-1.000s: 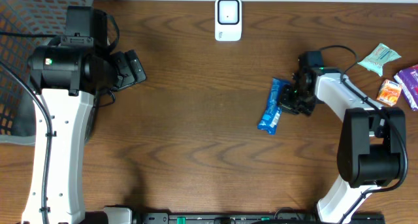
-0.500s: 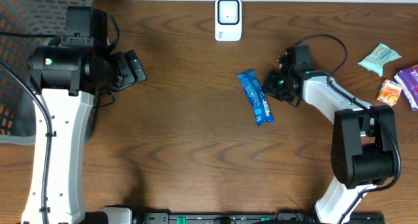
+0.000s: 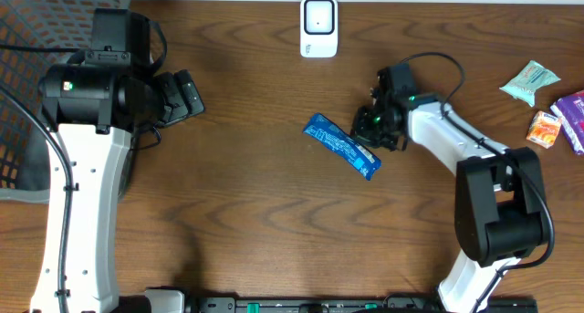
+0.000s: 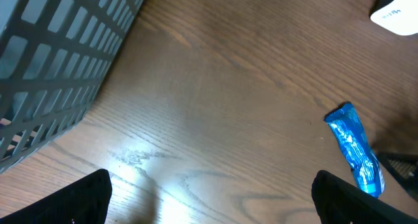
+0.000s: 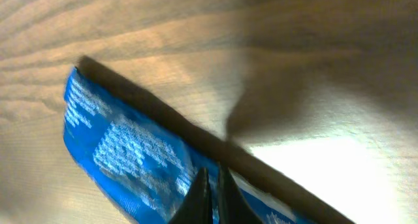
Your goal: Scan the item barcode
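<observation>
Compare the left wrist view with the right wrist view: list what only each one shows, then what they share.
Left wrist only: the grey basket, a corner of the white scanner, and the left tool, open. Right wrist only: the right tool shut on the blue packet, its small print close up. Both: that packet and the wooden table.

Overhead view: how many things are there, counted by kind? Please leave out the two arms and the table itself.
Packets: 4 (blue packet, teal packet, orange packet, purple packet)
White scanner: 1
Grey mesh basket: 1
Total: 6
</observation>
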`<state>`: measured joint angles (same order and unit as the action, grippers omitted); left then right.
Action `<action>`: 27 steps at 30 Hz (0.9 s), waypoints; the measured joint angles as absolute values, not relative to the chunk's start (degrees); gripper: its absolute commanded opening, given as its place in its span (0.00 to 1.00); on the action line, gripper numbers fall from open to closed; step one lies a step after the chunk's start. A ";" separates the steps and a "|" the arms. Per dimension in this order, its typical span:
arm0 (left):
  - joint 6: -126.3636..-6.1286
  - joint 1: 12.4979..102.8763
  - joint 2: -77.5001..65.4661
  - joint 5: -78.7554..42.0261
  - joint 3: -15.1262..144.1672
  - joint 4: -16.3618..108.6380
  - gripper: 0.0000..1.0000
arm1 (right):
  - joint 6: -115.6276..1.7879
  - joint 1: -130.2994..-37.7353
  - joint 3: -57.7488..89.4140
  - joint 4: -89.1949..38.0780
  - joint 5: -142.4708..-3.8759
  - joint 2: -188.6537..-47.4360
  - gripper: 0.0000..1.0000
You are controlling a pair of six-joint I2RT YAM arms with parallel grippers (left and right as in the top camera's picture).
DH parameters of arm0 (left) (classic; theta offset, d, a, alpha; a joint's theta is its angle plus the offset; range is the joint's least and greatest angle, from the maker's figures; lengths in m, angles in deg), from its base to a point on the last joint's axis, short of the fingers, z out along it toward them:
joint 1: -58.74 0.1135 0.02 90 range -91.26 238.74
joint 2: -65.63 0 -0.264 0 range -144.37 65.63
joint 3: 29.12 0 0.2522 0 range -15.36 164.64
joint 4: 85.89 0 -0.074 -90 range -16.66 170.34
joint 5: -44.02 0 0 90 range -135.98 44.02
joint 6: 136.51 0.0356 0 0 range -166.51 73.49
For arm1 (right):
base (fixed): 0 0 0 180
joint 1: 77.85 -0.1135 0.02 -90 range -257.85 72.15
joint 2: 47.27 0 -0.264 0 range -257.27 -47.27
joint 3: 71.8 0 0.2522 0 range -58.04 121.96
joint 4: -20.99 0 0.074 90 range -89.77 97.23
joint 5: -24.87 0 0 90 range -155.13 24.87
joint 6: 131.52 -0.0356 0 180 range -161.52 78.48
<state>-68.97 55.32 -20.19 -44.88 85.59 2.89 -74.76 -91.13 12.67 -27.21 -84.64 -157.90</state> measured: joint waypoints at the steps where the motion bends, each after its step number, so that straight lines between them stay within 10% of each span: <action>1: -68.97 55.32 -20.19 -44.86 85.61 2.92 0.98 | -74.25 -90.89 14.16 -29.59 -84.66 -157.90 0.01; 27: -68.97 55.32 -20.19 -44.88 85.61 2.94 0.98 | -71.04 -99.02 16.15 -36.87 -73.49 -157.90 0.01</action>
